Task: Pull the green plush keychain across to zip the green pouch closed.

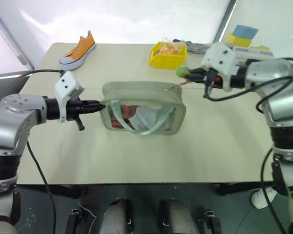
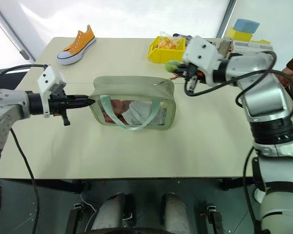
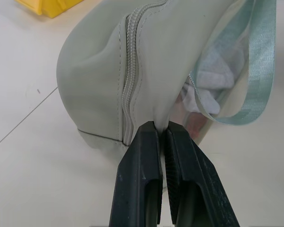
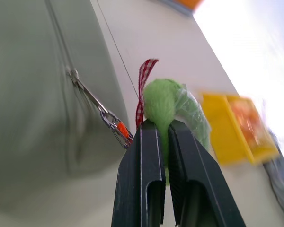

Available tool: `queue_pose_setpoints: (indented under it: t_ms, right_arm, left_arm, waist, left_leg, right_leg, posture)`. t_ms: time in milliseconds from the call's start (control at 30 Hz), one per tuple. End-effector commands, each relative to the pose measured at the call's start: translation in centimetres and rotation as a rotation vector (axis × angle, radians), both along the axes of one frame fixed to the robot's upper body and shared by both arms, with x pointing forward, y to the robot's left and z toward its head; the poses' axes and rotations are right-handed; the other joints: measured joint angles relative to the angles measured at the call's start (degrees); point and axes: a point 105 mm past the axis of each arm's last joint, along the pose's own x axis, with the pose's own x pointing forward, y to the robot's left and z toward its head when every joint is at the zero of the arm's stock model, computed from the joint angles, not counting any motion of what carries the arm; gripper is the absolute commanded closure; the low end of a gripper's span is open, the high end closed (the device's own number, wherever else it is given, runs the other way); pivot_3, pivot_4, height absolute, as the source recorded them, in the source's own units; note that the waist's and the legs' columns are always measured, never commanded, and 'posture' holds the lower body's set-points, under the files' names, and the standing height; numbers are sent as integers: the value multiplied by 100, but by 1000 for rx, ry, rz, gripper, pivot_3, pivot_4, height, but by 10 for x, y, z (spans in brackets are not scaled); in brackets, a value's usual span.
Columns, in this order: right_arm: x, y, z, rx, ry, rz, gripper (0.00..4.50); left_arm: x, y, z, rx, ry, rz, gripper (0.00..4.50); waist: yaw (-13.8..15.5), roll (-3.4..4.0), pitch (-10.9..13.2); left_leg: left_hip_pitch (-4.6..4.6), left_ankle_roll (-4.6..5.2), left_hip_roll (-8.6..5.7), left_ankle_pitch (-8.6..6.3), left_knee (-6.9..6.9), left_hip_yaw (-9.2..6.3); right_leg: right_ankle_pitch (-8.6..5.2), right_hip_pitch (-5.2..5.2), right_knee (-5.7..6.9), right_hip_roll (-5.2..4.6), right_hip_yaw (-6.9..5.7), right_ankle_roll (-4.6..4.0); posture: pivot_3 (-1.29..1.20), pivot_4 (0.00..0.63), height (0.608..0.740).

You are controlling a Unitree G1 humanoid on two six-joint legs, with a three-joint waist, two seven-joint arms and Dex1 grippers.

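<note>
1. right gripper [image 4: 163,124], upper right of the head view, is clamped on the green plush keychain [image 4: 163,101] to drag the zipper.
2. left gripper [image 3: 162,127] pinches the green pouch [image 1: 141,105] end at centre frame, bracing it on the table [image 1: 136,161].

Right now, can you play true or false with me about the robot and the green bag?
1. The right gripper is shut on the green plush keychain. True.
2. The left gripper is open and touching nothing. False: it is shut, pinching the end of the green pouch.
3. An orange shoe lies at the table's far left. True.
4. The yellow bin stands in front of the pouch, nearest the robot. False: it stands beyond the pouch, at the far side.
5. The pouch's strap is bright red. False: it is pale green.
</note>
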Motion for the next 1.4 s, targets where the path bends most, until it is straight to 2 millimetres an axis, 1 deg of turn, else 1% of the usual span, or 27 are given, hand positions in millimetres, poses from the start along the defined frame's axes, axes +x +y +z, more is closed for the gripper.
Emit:
queue_pose_setpoints:
  t_ms: [33,100,133,167,200,233,267,300,367,400,533,567,633,700,733,800,833,867,900,933,1033,1100,1133,1167,1267,1300,1400]
  right_arm:
    - [5,-39,4,-33,-76,-160,4420]
    - [10,-51,-8,8,-58,-223,4420]
    - [13,-57,-21,25,-40,-256,4420]
    - [15,-60,-29,33,-29,-276,4420]
    - [17,-59,-42,75,-3,-292,4420]
    - [18,-58,-50,103,13,-301,4420]
    - [19,-52,-61,134,40,-296,4420]
    - [19,-44,-79,164,77,-287,4420]
    - [17,-31,-99,189,116,-270,4420]
    - [17,-21,-108,214,135,-262,4420]
    - [11,9,-125,275,192,-216,4420]
    - [7,16,-131,266,218,-190,4420]
    - [0,23,-141,229,258,-150,4420]
    - [-4,24,-146,190,280,-126,4420]
    - [-4,23,-145,186,281,-125,4420]
    - [2,18,-131,233,259,-140,4420]
    - [5,16,-119,263,247,-139,4119]
    - [6,13,-108,284,241,-131,3751]
    - [5,10,-97,293,241,-115,3477]
    - [4,6,-87,293,238,-102,2920]
    - [-1,-12,-62,271,238,-74,1352]
    - [-8,-24,-42,252,252,-46,278]
    - [-13,-27,-32,245,262,-27,0]
    - [-18,-29,-23,244,275,-9,0]
    - [-36,-23,-3,257,331,70,0]
    - [-40,-21,1,262,345,88,0]
    - [-56,-2,15,314,377,175,0]
  left_arm:
    - [-3,-4,3,6,-14,-14,4500]
    - [-3,-5,2,4,-11,-18,4500]
    - [-3,-6,2,5,-10,-21,4500]
    - [-3,-6,2,5,-10,-23,4500]
    - [-3,-7,2,7,-9,-25,4500]
    - [-3,-7,2,8,-9,-26,4500]
    - [-3,-7,2,9,-9,-27,4500]
    - [-3,-7,2,10,-9,-27,4500]
    - [-3,-6,3,11,-10,-27,4500]
    - [-3,-6,3,13,-10,-28,4500]
    - [-4,-6,3,15,-9,-29,4500]
    - [-5,-6,2,15,-8,-29,4500]
    - [-6,-6,2,16,-6,-29,4500]
    - [-6,-6,1,16,-6,-29,4500]
    - [-6,-6,1,17,-9,-29,4500]
    - [-5,-5,2,16,-22,-20,4500]
    - [-4,-5,3,13,-33,-20,4500]
    - [-3,-4,5,9,-46,-15,4142]
    - [-2,-3,9,-6,-52,-8,3762]
    - [-1,-2,12,-17,-54,-6,3376]
    - [0,4,18,-22,-54,0,1843]
    - [0,10,23,-26,-52,6,794]
    - [-1,12,27,-38,-46,8,233]
    - [-2,14,30,-51,-43,10,64]
    - [0,23,37,-71,-50,49,64]
    - [1,25,38,-73,-54,62,64]
    - [4,29,48,-110,-71,83,64]
  waist:
    - [-1,0,0]
    - [-2,0,0]
    - [1,0,0]
    - [2,-2,-1]
    - [5,-2,-1]
    - [1,-2,-1]
    - [-2,-2,-1]
    - [-3,-2,-1]
    - [-4,-2,-1]
    - [-4,-2,-1]
    - [-11,-2,-1]
    - [-11,-2,-1]
    - [-7,-2,-1]
    - [-9,-2,-2]
    - [-11,-2,-2]
    - [-13,-2,-2]
    - [-15,-2,-2]
    - [-15,-2,-2]
    - [-11,-1,-2]
    - [-11,0,-1]
    - [16,0,0]
    - [14,0,0]
    - [12,0,0]
    - [5,0,1]
    - [-16,1,1]
    - [-28,2,0]
    - [-32,1,0]
  left_leg:
    - [0,0,0,0,0,0]
    - [0,0,0,0,0,1]
    - [0,0,0,0,0,1]
    - [0,0,0,0,0,1]
    - [1,0,0,0,1,0]
    - [1,-1,0,1,1,1]
    - [4,-1,-1,1,2,1]
    - [5,-1,-2,1,2,1]
    - [7,-1,-2,1,1,0]
    - [7,-1,-2,1,1,0]
    - [7,-1,-2,1,2,-1]
    - [7,-1,-1,1,1,-2]
    - [7,-1,-1,1,1,-3]
    - [8,-1,-1,1,1,-4]
    - [10,-1,-1,1,1,-4]
    - [17,-1,-2,1,-1,-4]
    - [19,-1,-2,0,-2,-4]
    - [19,-1,-2,0,-2,-4]
    - [19,-1,-2,0,-2,-4]
    - [19,-1,-1,0,-2,-4]
    - [15,0,0,0,-1,-6]
    - [14,1,-1,-1,-1,-7]
    - [12,1,-1,-1,-2,-7]
    - [11,2,-1,-1,-1,-7]
    - [13,2,1,-1,-2,-8]
    - [14,2,4,-1,-3,-7]
    - [16,2,5,-2,-4,-6]
  right_leg:
    - [0,0,0,0,0,0]
    - [0,1,-2,0,0,0]
    - [0,2,-2,0,0,0]
    - [0,2,-2,0,0,0]
    - [0,4,-1,1,0,0]
    - [0,4,-2,1,0,0]
    - [0,7,-1,1,0,0]
    - [0,9,-2,2,0,0]
    - [0,11,-2,3,-1,0]
    - [0,12,-2,3,-1,1]
    - [0,12,-1,2,-1,1]
    - [0,12,-1,3,-1,1]
    - [0,12,-2,3,-1,1]
    - [0,14,-2,3,-1,1]
    - [0,15,-2,3,-1,1]
    - [0,20,-2,4,-1,0]
    - [-1,22,-2,5,-1,0]
    - [-1,21,-2,5,0,0]
    - [-1,21,-2,5,0,0]
    - [0,21,-2,4,0,0]
    - [0,21,-5,3,-1,0]
    - [-1,21,-7,2,-1,0]
    - [0,20,-10,2,-1,0]
    - [0,19,-9,2,-1,0]
    - [0,19,-10,4,-1,0]
    - [-1,18,-10,4,-1,0]
    - [0,18,-9,7,-1,0]
  posture:
    - [0,150,740]
    - [0,150,740]
    - [0,150,740]
    - [0,150,740]
    - [0,150,740]
    - [0,150,740]
    - [0,150,740]
    - [0,150,740]
    - [0,150,740]
    - [0,150,740]
    - [0,150,740]
    - [0,150,740]
    - [0,150,740]
    - [0,150,740]
    - [0,150,740]
    - [0,150,740]
    - [0,150,740]
    - [0,150,740]
    - [0,150,740]
    - [0,150,740]
    - [0,150,740]
    - [0,150,740]
    - [0,150,740]
    - [0,150,740]
    - [0,150,740]
    - [0,150,740]
    - [0,150,740]
